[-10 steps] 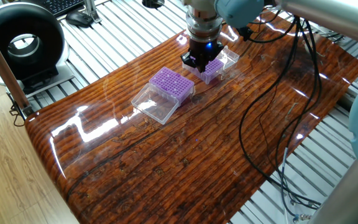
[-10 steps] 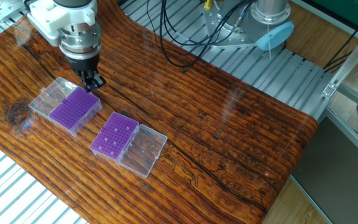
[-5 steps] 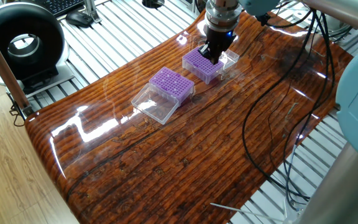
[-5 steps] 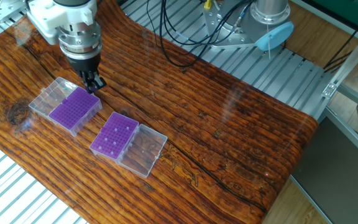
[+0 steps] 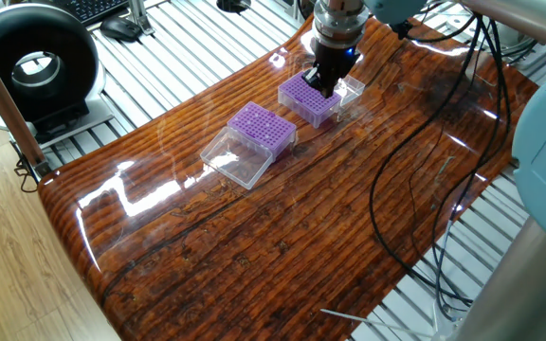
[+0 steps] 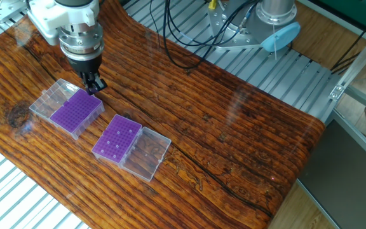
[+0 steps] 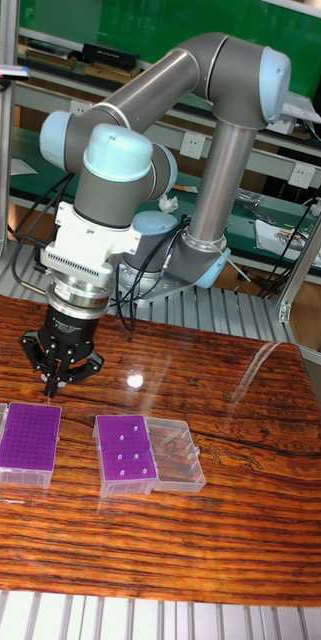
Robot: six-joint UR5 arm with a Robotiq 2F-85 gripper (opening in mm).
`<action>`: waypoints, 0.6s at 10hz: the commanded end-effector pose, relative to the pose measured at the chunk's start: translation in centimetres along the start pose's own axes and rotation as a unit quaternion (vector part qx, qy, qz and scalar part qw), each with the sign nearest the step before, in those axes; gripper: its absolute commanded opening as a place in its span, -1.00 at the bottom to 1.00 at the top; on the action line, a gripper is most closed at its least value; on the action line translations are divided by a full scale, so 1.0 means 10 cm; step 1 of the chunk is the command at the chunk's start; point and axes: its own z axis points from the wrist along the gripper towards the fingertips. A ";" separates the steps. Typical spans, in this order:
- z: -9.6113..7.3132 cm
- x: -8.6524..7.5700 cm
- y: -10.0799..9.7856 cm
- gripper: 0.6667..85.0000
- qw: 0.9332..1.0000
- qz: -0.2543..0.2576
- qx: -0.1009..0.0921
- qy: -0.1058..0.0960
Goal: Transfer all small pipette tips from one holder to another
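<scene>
Right now your gripper (image 7: 58,383) hovers just above the empty purple box's (image 7: 27,437) rear edge, fingers nearly closed, holding a small clear pipette tip; the other small pipette tips (image 6: 76,109) sit in the other box

- Two purple boxes: one (image 6: 76,112) a dense dotted grid; the other (image 6: 118,138) showing a few pale dots (image 7: 125,447);
- clear lids (image 6: 146,152) hinged beside them;
- table (image 6: 234,127) glossy reddish-brown, dark-streaked wood grain;
- arm (image 7: 120,170) grey with pale-blue caps; gripper (image 7: 58,381) black.
</scene>
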 end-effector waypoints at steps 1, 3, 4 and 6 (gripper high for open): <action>0.00 -0.02 -0.04 -0.99 1.000 -0.008 0.007 0.001; 0.03 -0.07 -0.09 -0.99 1.000 -0.019 0.014 0.001; 0.04 -0.09 -0.14 -0.99 0.999 -0.031 0.017 -0.002; 0.06 -0.11 -0.13 -0.99 0.999 -0.030 0.013 0.000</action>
